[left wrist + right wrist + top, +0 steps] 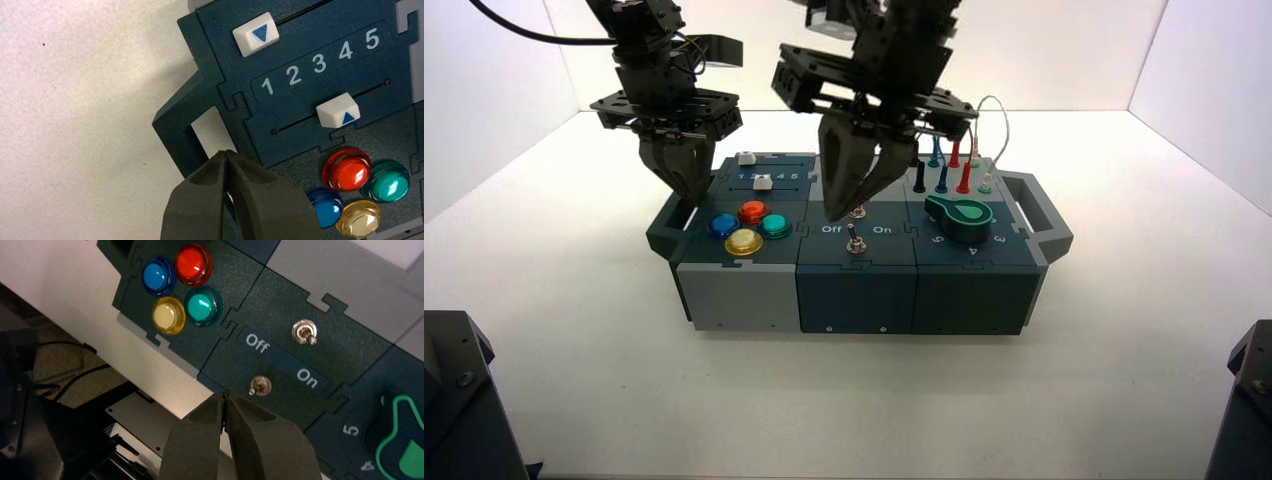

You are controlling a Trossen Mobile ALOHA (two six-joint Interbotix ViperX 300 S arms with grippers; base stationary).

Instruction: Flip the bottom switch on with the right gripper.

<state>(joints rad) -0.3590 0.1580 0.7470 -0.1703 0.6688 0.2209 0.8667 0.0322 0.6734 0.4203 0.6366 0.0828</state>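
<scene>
Right gripper (225, 393) above the middle panel, fingers together at the tips, with nothing visible between them. Bottom switch (259, 387), a silver toggle in the box's front middle, just beside the fingertips in the right wrist view, towards the side of the "On" lettering (306, 378). In the high view, to the right of those tips and closer to the lower edge; apart from them there, with height above the panel impossible to judge exactly. Nearer to the right arm than to the left. Long axis of the gripper: slanting down leftward in the high view, towards the tips. Long axis of the lever: short, rising from its hex nut, tip leaning towards the "Off" lettering (257, 343). Direction of the coming push, by judgement: from the Off side towards On, rightward for the robot, after lowering the closed tips against the lever's Off side. Possible fault: passing over the lever, or landing on its top. Left gripper (226, 153) idle over the box's left handle (172, 117), fingers together, nothing visibly held.
</scene>
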